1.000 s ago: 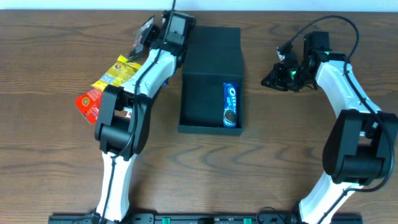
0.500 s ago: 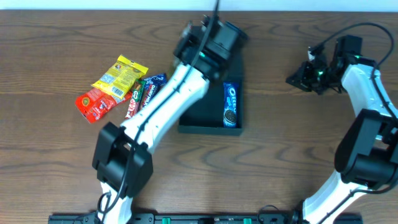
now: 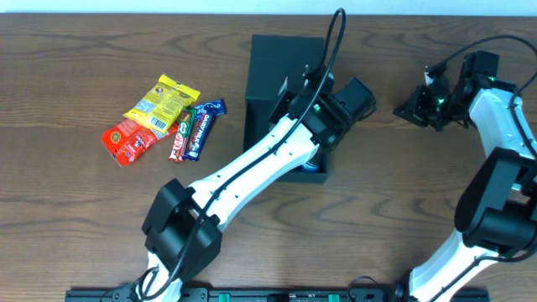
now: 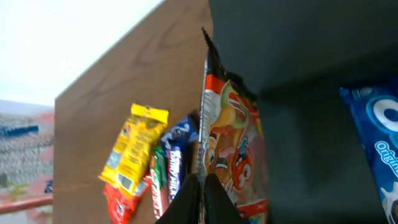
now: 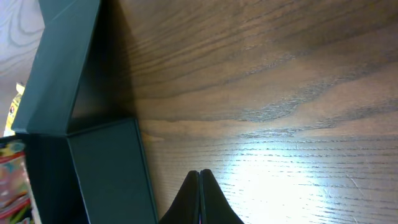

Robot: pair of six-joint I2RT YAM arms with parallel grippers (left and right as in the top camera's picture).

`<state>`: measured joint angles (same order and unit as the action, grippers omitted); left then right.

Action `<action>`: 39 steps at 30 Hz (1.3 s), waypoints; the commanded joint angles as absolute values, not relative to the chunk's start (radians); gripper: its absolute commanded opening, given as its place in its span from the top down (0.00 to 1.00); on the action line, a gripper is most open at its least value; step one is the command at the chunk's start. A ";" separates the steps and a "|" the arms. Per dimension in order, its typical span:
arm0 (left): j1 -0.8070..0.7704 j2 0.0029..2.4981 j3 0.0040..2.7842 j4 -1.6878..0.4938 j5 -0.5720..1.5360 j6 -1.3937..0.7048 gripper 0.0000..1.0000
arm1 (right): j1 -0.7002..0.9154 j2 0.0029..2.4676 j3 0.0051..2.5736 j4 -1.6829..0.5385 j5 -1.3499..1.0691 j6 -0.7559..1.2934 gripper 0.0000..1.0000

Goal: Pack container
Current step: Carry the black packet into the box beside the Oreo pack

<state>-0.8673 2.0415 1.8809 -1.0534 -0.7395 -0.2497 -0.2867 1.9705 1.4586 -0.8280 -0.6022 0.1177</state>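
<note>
Both jaws of the left gripper [image 4: 202, 198] are pressed together on the lower edge of an orange snack packet [image 4: 231, 146], which hangs above the open container [image 3: 258, 117] in the middle of the bench [image 5: 280, 93]. Inside the container, along its right wall, lies a blue cookie packet [image 4: 379, 130].

The hold looks like a thin pinch on the seam, so the packet could slip out early. Whether it hangs squarely over the container's floor I cannot tell. Let go off-centre, it might catch a wall and end up half outside, or land across the cookie packet.

The right gripper [image 5: 199, 190], closed and empty, hovers over bare bench to the container's right.

Count: one container, one packet held and one packed. Five wait on the left: yellow packet [image 3: 164, 101], red packet [image 3: 124, 141], red bar [image 3: 179, 138], two blue bars [image 3: 204, 124].
</note>
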 commanded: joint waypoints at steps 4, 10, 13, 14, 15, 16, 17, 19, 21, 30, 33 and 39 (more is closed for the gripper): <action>-0.866 2.143 1.894 -1.096 -0.739 -0.304 0.94 | -0.295 1.967 1.480 -0.834 -0.611 0.096 0.98; -0.870 2.188 1.894 -1.120 -0.703 -0.300 0.91 | -0.295 1.967 1.479 -0.841 -0.610 0.096 0.99; -0.871 2.182 1.902 -1.097 -0.675 -0.274 0.55 | -0.295 1.967 1.479 -0.843 -0.610 0.096 0.98; -0.871 2.177 1.913 -1.093 -0.675 -0.258 0.48 | -0.295 1.967 1.479 -0.843 -0.610 0.096 0.99; -0.871 2.175 1.930 -1.092 -0.670 -0.249 0.46 | -0.295 1.967 1.479 -0.843 -0.610 0.096 0.99; -0.871 2.172 1.950 -1.093 -0.655 -0.234 0.46 | -0.295 1.967 1.479 -0.843 -0.610 0.096 0.98; -0.870 2.170 1.971 -1.092 -0.630 -0.222 0.45 | -0.295 1.967 1.479 -0.843 -0.610 0.096 0.99; -0.864 2.166 2.016 -1.092 -0.560 -0.204 0.38 | -0.295 1.967 1.479 -0.845 -0.610 0.095 0.99; -0.855 2.164 2.055 -1.091 -0.481 -0.202 0.32 | -0.295 1.967 1.479 -0.850 -0.610 0.089 0.98; -0.773 2.165 2.037 -1.063 -0.172 -0.153 0.56 | -0.295 1.967 1.479 -0.856 -0.610 0.088 0.98; -0.739 2.171 2.001 -1.039 -0.068 -0.137 0.84 | -0.295 1.967 1.479 -0.855 -0.610 0.088 0.98; -0.681 2.172 1.862 -0.952 0.108 -0.106 0.94 | -0.295 1.967 1.479 -0.856 -0.610 0.088 0.98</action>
<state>-0.6991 2.1803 1.9038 -0.9592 -0.0055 -0.1287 -0.2867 1.9705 1.4590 -0.8528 -0.6022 0.1089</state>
